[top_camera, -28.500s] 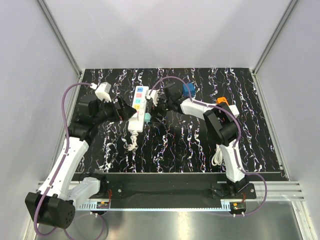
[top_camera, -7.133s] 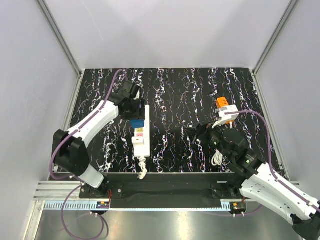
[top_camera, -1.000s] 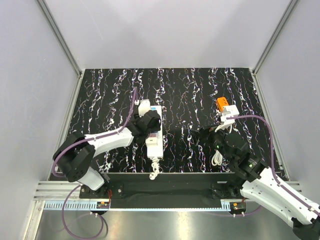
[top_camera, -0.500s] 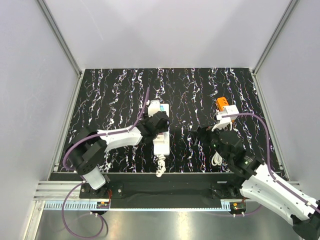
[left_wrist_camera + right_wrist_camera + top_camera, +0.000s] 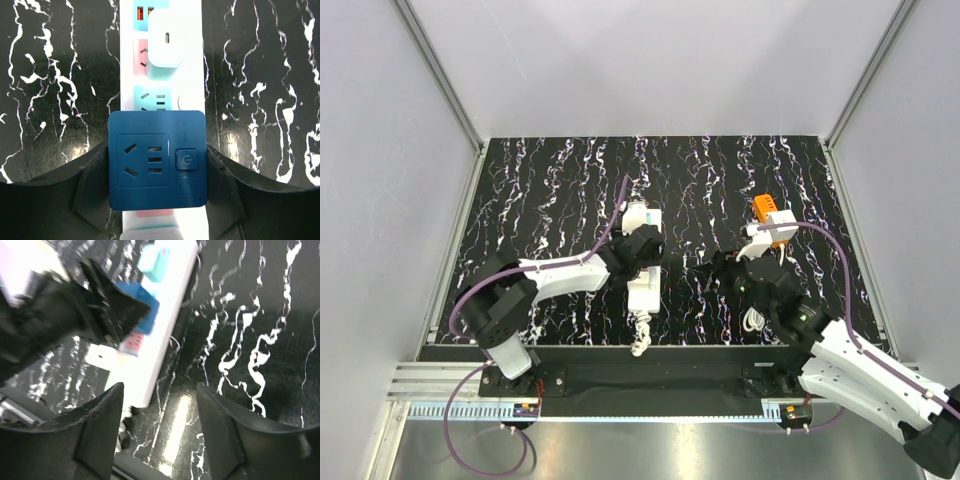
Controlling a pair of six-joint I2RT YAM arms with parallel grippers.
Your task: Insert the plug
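1 blue square plug (image 5: 150,160), clamped in left end effector (image 5: 157,172), sits over white power strip (image 5: 196,80); letting go comes next. Right end effector (image 5: 160,390) gapes empty.

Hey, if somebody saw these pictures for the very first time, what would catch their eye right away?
The blue socket adapter stands out first, clamped in the left gripper over the white power strip near the middle of the black marbled table. Further along the strip sits a white USB charger. The right gripper hovers open and empty to the strip's right.
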